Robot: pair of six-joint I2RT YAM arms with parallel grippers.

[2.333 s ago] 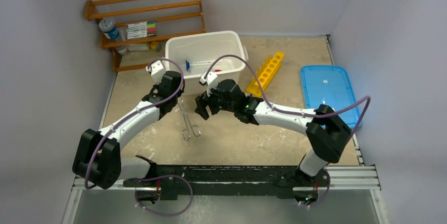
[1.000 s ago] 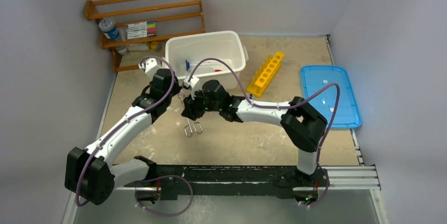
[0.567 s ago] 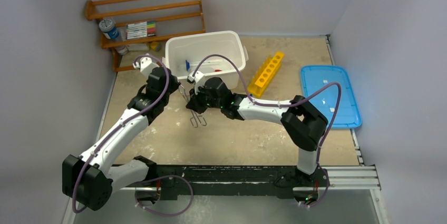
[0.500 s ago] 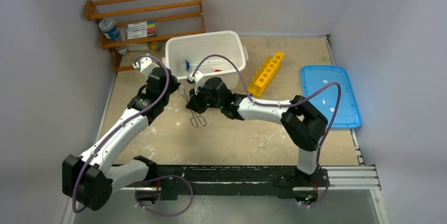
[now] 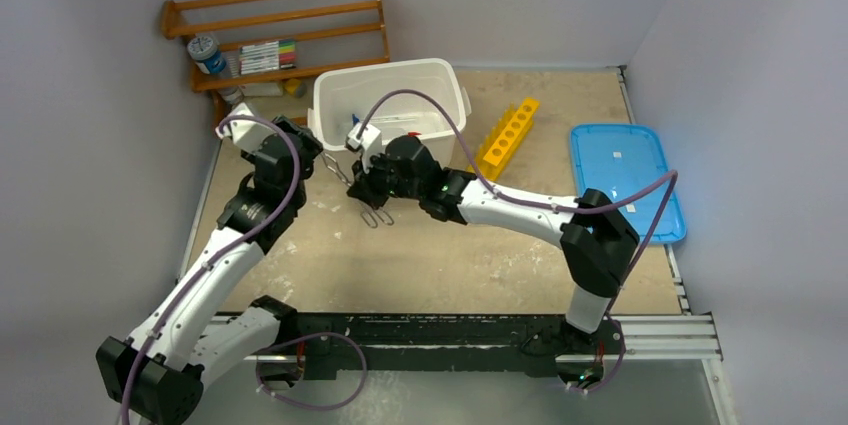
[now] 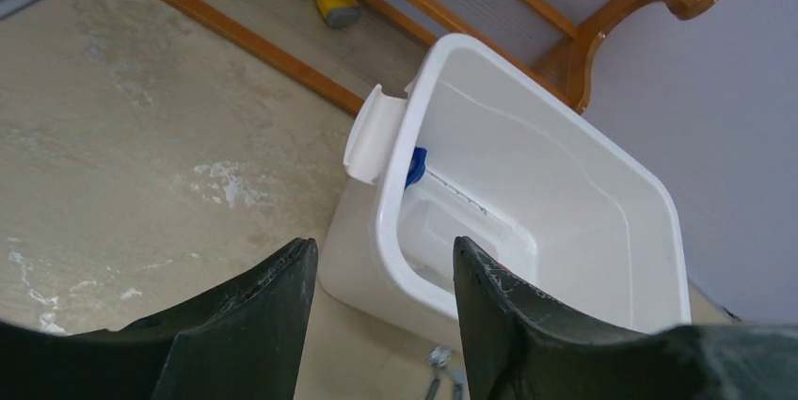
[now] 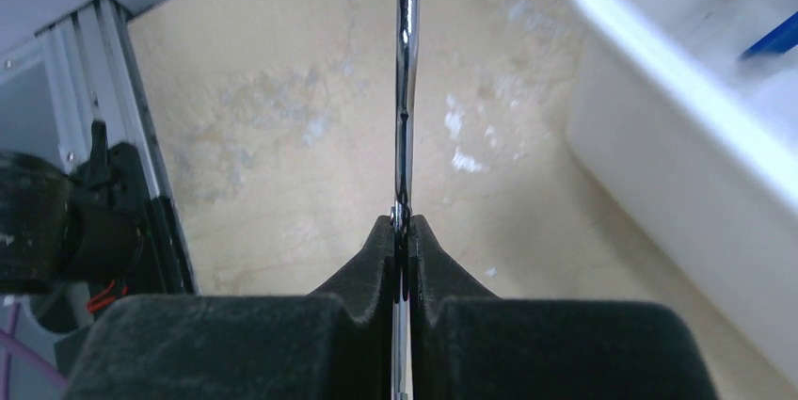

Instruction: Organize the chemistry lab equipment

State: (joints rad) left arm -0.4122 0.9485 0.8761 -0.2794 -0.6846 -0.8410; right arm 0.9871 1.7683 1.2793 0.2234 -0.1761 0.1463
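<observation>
My right gripper point(image 7: 402, 221) is shut on the shaft of the metal scissor-handled tongs point(image 7: 405, 89), which stick straight out from between its pads. From above, the tongs point(image 5: 372, 215) hang tilted just in front of the white bin point(image 5: 452, 80), handles toward the near side. To the left of the bin, my left gripper point(image 6: 386, 259) stands open with nothing between its fingers, and the tongs' tip point(image 6: 438, 359) shows just beyond it. A thin blue-ended tube point(image 6: 415, 166) lies inside the bin point(image 6: 391, 221). Part of the bin's near edge is hidden behind the right arm in the top view.
A wooden rack point(image 5: 275, 20) at the back left holds coloured markers point(image 5: 267, 55) and a blue-labelled jar point(image 5: 205, 51). A yellow tube rack point(image 5: 505, 137) lies right of the bin, with a blue lid point(image 5: 625, 180) farther right. Grey walls close in on the left and at the back.
The right gripper closed on the tongs and raised them toward the bin. The left gripper let go of them, opened and drew back to the left.
</observation>
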